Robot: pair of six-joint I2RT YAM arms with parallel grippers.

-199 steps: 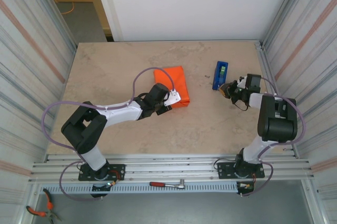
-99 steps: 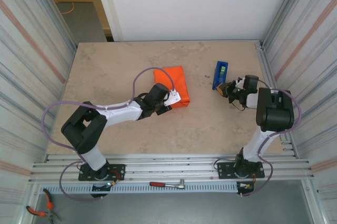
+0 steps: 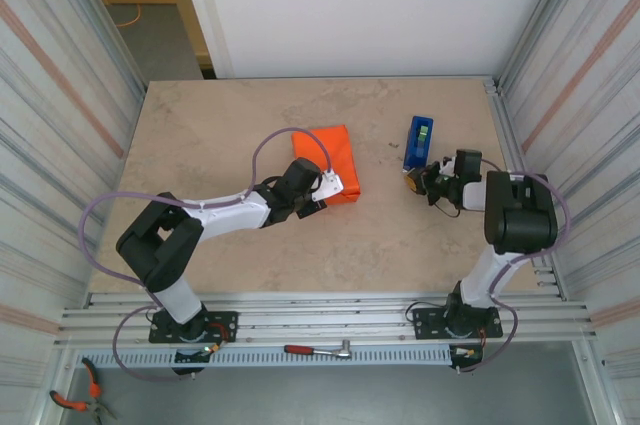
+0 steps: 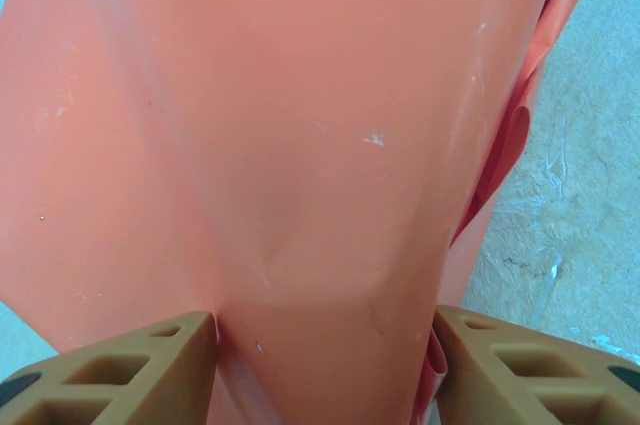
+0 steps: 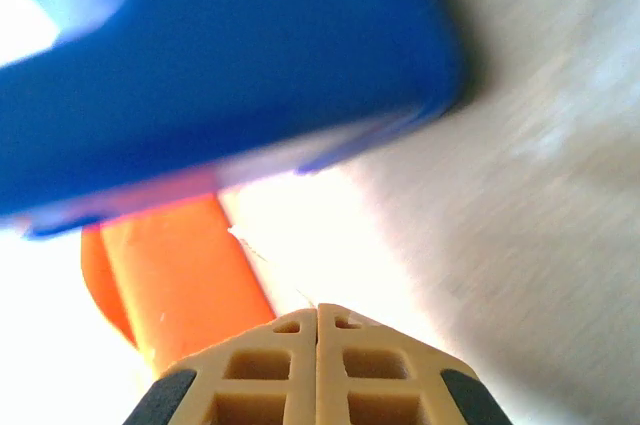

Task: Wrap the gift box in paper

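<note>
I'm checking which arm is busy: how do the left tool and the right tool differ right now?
The left tool has its jaws apart, gripping the folded orange paper between them; the right tool is nearly shut on something thin. The left tool reaches toward the middle of the table; the right tool points at the blue tape dispenser, tips just short of it. Both have tan latticed fingers.

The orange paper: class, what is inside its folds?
The paper is folded into a closed bundle; the left wrist view shows layered edges at one side. Anything inside is covered.
</note>
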